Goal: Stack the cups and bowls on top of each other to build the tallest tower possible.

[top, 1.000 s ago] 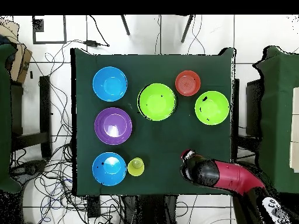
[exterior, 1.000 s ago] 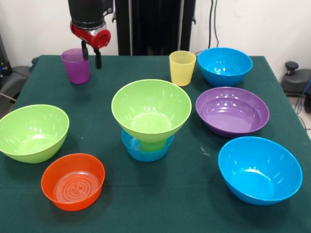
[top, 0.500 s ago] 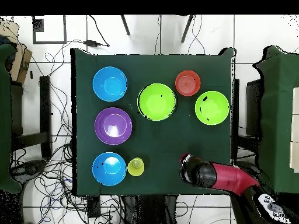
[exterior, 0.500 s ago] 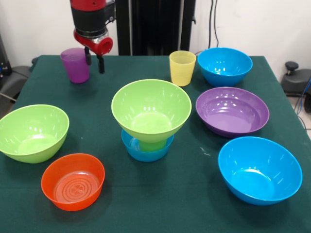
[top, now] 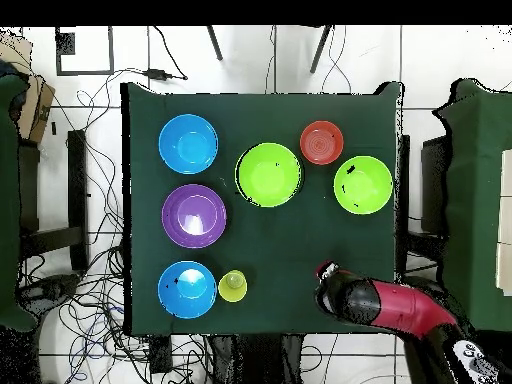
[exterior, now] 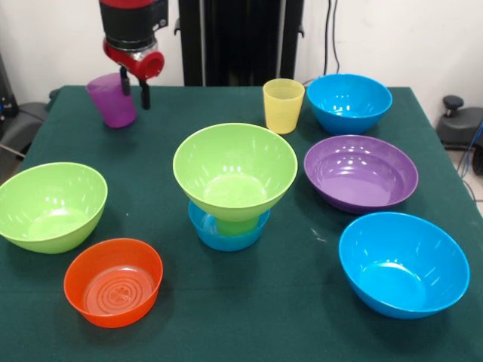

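A finger of the open claw (exterior: 133,84) is pressed against the purple cup (exterior: 109,99), which tilts, mouth up.

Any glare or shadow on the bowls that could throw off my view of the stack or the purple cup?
Front view: white highlights streak the stack's green bowl, the purple bowl and the orange bowl; shadows under them are soft. The purple cup is tilted at the gripper but reads clearly. Overhead view: the purple and blue bowls show bright white glare, and the arm hides the cup.
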